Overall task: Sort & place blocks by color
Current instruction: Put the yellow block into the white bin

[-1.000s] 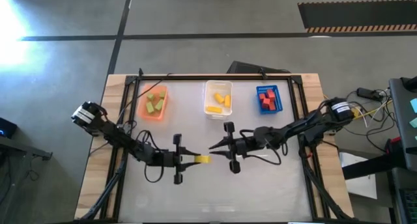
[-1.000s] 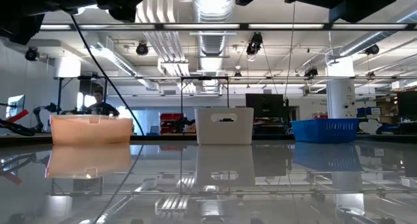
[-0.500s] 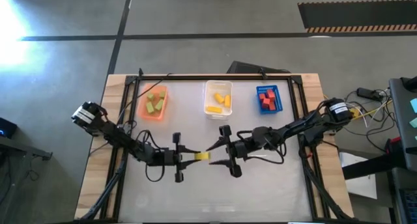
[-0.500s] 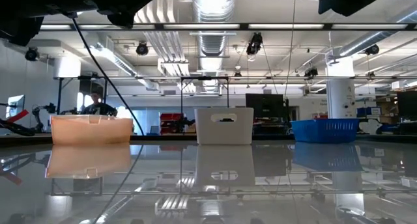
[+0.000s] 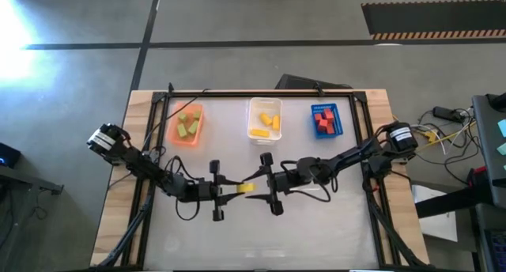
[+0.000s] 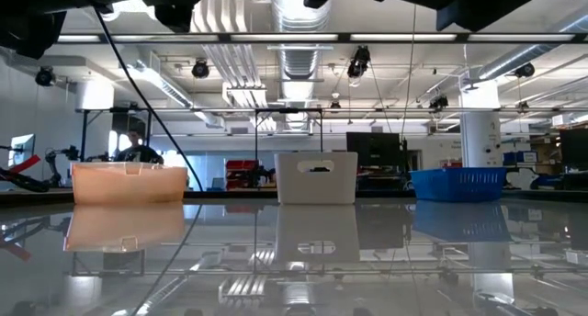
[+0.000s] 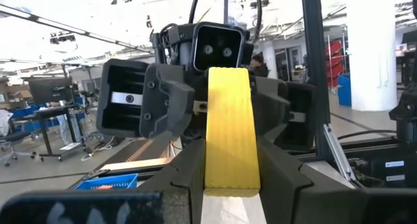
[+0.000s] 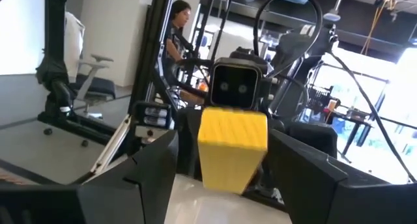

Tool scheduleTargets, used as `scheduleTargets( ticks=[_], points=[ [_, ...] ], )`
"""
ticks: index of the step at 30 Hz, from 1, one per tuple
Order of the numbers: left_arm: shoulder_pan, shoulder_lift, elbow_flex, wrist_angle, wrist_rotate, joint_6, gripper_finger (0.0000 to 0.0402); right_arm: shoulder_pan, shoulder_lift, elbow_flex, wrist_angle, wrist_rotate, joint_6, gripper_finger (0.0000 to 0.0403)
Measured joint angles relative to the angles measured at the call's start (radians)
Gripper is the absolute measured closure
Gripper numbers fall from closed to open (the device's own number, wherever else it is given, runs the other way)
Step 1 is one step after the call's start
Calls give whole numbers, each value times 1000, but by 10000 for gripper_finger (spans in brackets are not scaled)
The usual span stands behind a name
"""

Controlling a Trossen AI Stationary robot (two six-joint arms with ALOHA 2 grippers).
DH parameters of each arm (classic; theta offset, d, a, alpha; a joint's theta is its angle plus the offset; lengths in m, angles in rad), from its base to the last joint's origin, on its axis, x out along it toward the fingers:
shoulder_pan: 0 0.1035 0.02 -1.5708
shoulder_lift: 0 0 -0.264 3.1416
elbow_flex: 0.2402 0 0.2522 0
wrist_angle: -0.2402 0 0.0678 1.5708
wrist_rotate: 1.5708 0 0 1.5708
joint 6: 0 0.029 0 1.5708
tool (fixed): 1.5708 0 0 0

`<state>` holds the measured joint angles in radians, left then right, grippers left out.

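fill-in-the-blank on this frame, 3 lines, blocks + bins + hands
The left hand holds a ____ block.
The right hand faces it with fingers ____, one on each side of the block.
The red blocks lie in the ____ bin.

Missing words: yellow; open; blue

Three bins line up along the far edge of the worktop (image 5: 316,232): an orange bin (image 5: 186,124) toward the far left corner, a clear bin (image 5: 265,119) in the middle, a blue bin (image 5: 326,120) toward the far right. They sit well apart from one another. Beyond the worktop, a person (image 8: 177,28) shows beside an office chair (image 8: 91,81), and ceiling ducts (image 6: 299,8) run overhead.
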<state>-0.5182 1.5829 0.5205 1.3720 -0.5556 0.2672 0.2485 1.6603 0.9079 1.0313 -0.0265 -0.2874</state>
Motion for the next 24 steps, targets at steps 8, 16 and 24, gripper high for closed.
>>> scheduleTargets(
  ticks=[8, 16, 24],
  points=[
    [0, 0, -3, -2, 1, -10, 316, 7, 46, 51, -3, 1, 0, 199],
    [0, 0, -3, -32, 2, -28, 282, 7, 53, 69, -2, 3, 16, 319],
    [0, 0, -3, -28, 16, -149, 274, 6, 52, 69, -28, 3, 62, 319]
  ],
)
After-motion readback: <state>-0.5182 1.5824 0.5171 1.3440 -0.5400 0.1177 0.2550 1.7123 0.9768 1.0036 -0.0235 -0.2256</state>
